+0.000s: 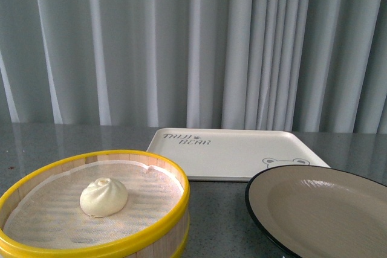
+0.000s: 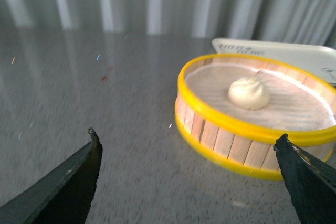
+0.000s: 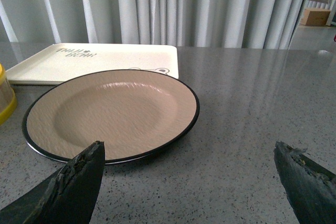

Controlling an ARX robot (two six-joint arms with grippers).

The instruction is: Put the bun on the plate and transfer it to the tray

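- Because no part of the task looks done yet, the grey counter (image 1: 217, 216) carries everything, with pale curtains hanging behind it.
- Cream tray (image 1: 236, 149) with bear lettering lies flat at the back, bare. It is the last stop, so it needs no attention for now.
- Round wooden steamer (image 1: 181, 194) with yellow rims sits front left, lined with white cloth.
- Beige plate (image 1: 320, 209) with a black rim sits front right, just in front of the tray, empty and apart from the steamer.
- Small white bun (image 1: 103, 197) rests near the middle of the steamer's lining, clear of its wall.
- Left fingers (image 2: 68, 182) are spread wide and hold nothing, low beside the steamer. Right fingers (image 3: 73, 182) are also spread wide and empty, near the plate.
- Likely step: fetching the bun. It seems best to come over the rim from above, straddle the dome low on its sides and squeeze gently, since soft dough may dent or cling to the cloth.
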